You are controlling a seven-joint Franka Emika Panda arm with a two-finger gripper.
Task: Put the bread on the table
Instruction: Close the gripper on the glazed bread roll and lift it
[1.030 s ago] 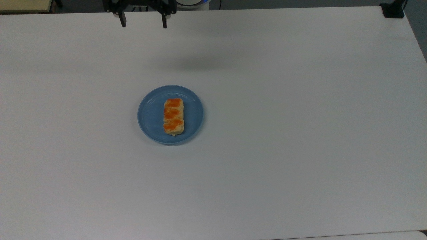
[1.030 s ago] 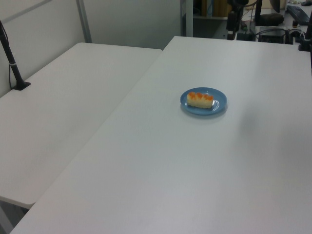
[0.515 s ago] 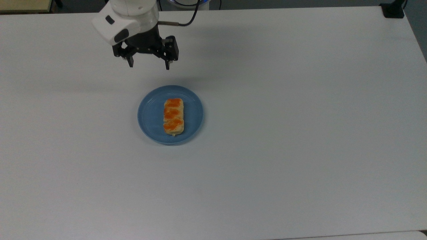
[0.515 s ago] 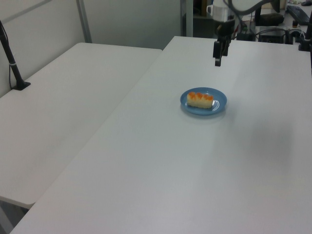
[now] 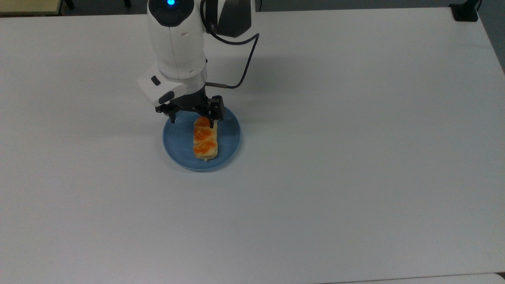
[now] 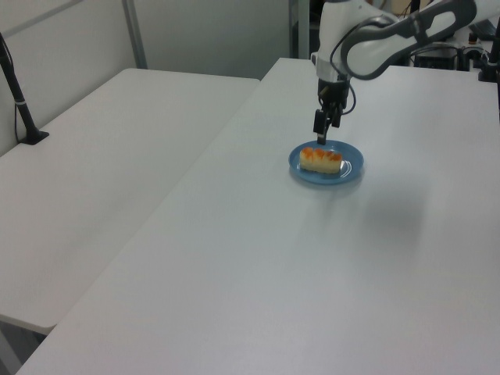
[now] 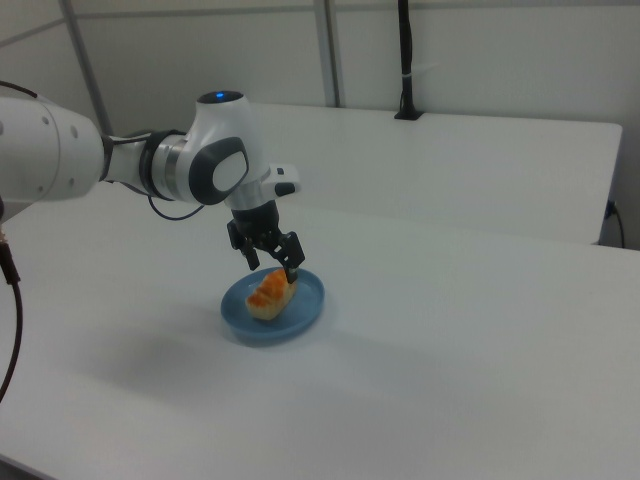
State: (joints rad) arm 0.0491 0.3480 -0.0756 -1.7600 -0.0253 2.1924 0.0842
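The approach to the pick is judged to be the step in hand: nothing has been lifted, and the bread [image 5: 205, 138] is seen lying lengthwise on the blue plate [image 5: 227, 152], which rests on the white desk [image 5: 355, 157] a little toward the top view's left of the middle.

The gripper [image 5: 193, 119] is held above the plate's far rim, over the end of the bread nearest the arm. Its fingers are spread wide apart, wider than the bread is across, and nothing is held between them. In the top view one finger [image 5: 213, 122] is seen against the bread's far end and the other over bare plate beside it; whether either tip touches the bread or the plate cannot be told. In the right view the gripper [image 7: 270, 264] appears just above the bread [image 7: 270, 293], with a small gap suggested.

For the next move, the gripper would need to be brought further along the bread toward its middle, centred so that the narrow sides fall between the fingers, lowered, and then closed. After that, a lift clear of the plate's rim and a placement on bare desk beside the plate would be called for.
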